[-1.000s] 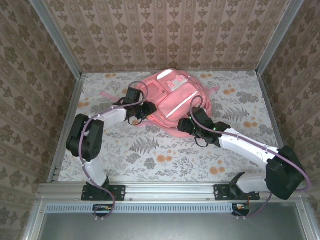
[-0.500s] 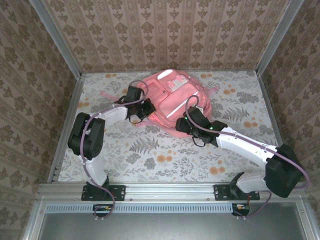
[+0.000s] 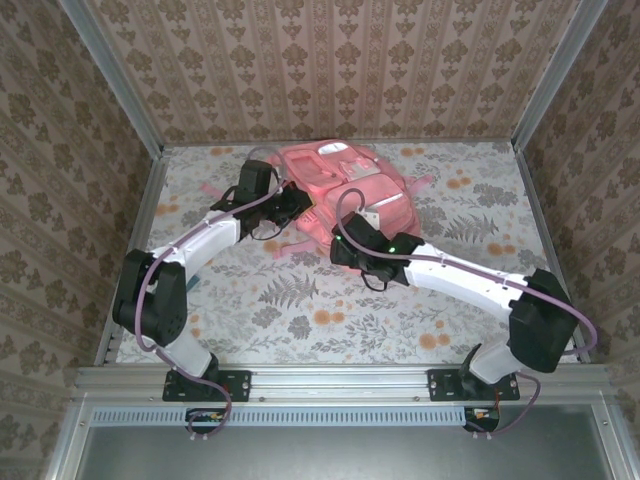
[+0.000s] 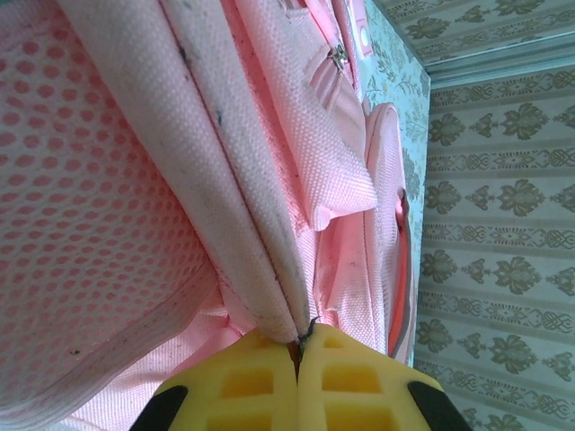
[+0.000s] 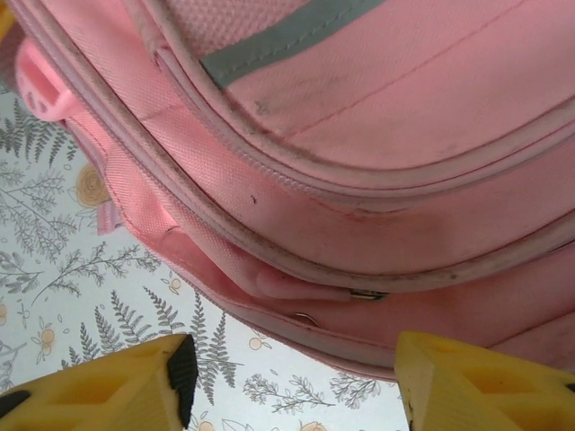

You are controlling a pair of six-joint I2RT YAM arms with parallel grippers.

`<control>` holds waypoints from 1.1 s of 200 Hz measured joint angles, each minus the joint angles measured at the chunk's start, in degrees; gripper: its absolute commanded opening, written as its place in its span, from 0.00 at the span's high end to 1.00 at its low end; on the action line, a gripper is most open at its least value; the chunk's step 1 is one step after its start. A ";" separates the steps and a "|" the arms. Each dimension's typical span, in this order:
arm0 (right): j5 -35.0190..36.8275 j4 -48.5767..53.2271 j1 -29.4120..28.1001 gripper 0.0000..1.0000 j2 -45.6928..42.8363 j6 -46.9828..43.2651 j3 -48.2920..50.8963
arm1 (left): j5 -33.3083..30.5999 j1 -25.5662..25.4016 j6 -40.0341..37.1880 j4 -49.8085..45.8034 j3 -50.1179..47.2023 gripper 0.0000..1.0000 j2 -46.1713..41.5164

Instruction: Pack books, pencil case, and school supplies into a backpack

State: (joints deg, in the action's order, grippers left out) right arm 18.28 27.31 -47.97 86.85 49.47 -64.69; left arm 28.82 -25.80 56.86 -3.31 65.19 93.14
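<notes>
Matt woven pink cloth backpack (image 3: 345,190)

A pale surface (image 3: 300,300) printed with grey ferns and orange flowers is seen spread out below. It is closed in on three sides by brown damask wallpaper (image 3: 330,70). Aluminium posts (image 3: 110,75) are set at the back corners, and an aluminium rail (image 3: 340,378) is laid along the near edge.
</notes>
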 measured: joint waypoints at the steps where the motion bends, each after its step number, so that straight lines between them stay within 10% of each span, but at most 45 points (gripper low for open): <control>1: 0.02 0.02 0.00 0.44 0.11 0.11 -0.07 | 0.00 0.00 0.02 0.00 0.00 1.00 0.00; 57: 1.77 3.54 0.13 0.46 5.95 5.79 -4.72 | 0.61 0.00 0.57 0.48 -0.07 1.00 0.00; 146: 2.25 6.36 1.16 0.89 8.66 9.31 -6.16 | 1.16 -0.07 0.55 0.55 -0.76 1.00 0.00; 182: 2.78 8.44 1.70 0.50 8.92 9.31 -6.40 | 1.18 0.02 0.55 0.63 -0.94 1.00 0.00; 220: 2.67 8.83 1.86 0.40 8.92 8.94 -6.40 | 1.20 0.39 0.55 0.66 -1.05 1.00 0.00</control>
State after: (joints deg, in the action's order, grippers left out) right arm 20.95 36.14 -46.11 95.77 58.41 -71.09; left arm 30.02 -25.41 57.41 -2.66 64.14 93.14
